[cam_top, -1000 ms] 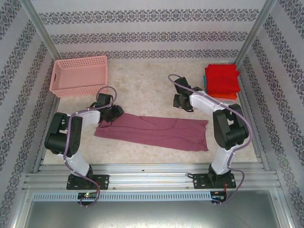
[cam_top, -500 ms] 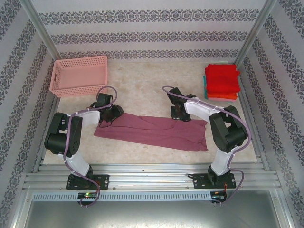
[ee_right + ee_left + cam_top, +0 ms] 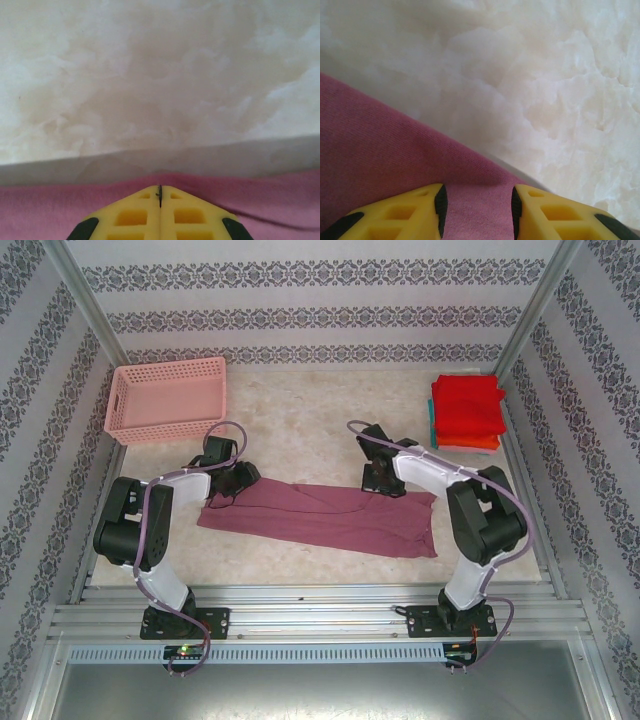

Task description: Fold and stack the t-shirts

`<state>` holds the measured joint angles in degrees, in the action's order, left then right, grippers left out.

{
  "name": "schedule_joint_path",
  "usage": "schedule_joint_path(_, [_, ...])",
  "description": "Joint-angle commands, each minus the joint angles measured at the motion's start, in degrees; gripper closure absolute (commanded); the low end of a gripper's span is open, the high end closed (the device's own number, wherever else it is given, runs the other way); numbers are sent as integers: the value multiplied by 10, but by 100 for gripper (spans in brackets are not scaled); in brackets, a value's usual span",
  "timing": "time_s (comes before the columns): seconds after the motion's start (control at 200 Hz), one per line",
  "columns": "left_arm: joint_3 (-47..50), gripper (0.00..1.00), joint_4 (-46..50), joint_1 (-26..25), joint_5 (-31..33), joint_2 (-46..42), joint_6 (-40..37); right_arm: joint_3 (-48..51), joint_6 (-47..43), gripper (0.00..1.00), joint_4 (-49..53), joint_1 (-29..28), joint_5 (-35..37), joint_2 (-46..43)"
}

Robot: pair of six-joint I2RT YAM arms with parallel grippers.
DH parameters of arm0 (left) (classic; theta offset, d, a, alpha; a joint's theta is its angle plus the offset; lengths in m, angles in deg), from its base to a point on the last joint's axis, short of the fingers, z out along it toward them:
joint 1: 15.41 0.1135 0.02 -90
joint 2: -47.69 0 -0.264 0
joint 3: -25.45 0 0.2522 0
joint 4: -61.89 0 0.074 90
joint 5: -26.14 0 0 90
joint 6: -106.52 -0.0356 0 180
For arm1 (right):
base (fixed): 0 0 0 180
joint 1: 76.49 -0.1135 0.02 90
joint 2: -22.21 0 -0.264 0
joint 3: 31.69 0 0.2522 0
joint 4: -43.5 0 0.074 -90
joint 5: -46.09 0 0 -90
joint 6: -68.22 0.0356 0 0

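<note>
**Spotter:** What's closest in?

**Operator:** My right gripper (image 3: 160,194) is pressed fully together, tips right at the far edge of the maroon t-shirt (image 3: 330,518). The cloth humps slightly against the tips, but I cannot tell whether any of it sits between them. If I lift with nothing caught, or with only the top layer, I'd expect a crooked fold.

**Spotter:** And the other hand?

**Operator:** My left gripper (image 3: 477,205) stands partly apart over the shirt's edge at the other end, with cloth showing in the gap. I see no pinch there. If only one hand carries, the shirt will likely drag and twist.

**Spotter:** Anything past the fingers?

**Operator:** Bare marbled table (image 3: 300,430) lies just ahead of both hands, so there's room to pull. The shirt lies as a long wrinkled band between the two grippers, and those wrinkles may get folded in.

**Spotter:** Farther out?

**Operator:** The stack of folded shirts (image 3: 467,412), red on top with orange and teal edges, sits well beyond my right gripper and off to its right. A wide swing with trailing cloth could knock it askew. The pink basket (image 3: 168,367) is well beyond my left gripper, and I judge it no concern.
</note>
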<state>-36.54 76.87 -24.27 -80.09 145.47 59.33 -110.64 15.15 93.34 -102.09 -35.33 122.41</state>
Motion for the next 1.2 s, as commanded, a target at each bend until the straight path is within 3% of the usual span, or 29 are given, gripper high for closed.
schedule_joint_path(0.0, [4,59,36,11,20,-2,-11,24,3,100,27,1,30,-60])
schedule_joint_path(0.435, [2,59,33,15,17,-1,-13,141,78,100,58,-43,-5,-186])
schedule_joint_path(0.764, [4,59,27,16,16,5,-13,161,112,100,5,-86,-84,-151])
schedule_joint_path(0.889, [3,59,23,16,10,9,-11,153,113,76,-3,-90,-86,-143])
schedule_joint_path(1.049, [4,59,30,16,13,-1,-14,164,104,51,-14,-87,-45,-215])
schedule_joint_path(1.199, [2,58,36,16,6,-15,-17,199,108,46,-38,-48,-38,-243])
